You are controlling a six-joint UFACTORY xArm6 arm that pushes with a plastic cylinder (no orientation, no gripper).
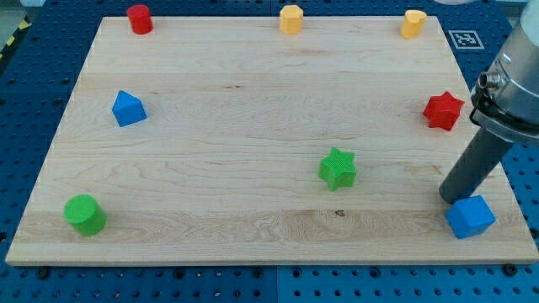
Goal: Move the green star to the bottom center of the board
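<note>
Handling: the green star-shaped plastic block is judged light, rigid and free to slide on smooth wood; its points may make it rotate under an off-centre push.
Contact point: there is no taking hold; push on the star's upper-right side, aimed through its middle, so it travels down and toward the view's left.
Appearance: 1 green star with a smooth top face, lying flat, well apart from every other block.
Star position: right of centre on the pale wooden board, in the lower half, short of the bottom centre.
Pincer: none fitted; no open or closed state applies. The arm ends in a dark rod.
My tip: near the board's lower right corner, just beside or touching the blue cube, well to the right of the star.
Other blocks: red star at right edge; 2 yellow blocks and 1 red cylinder along the top; blue block at left; green cylinder at lower left.
Bench: blue perforated surface under the board.
Risk: judged low; the path to bottom centre carries no blocks.
</note>
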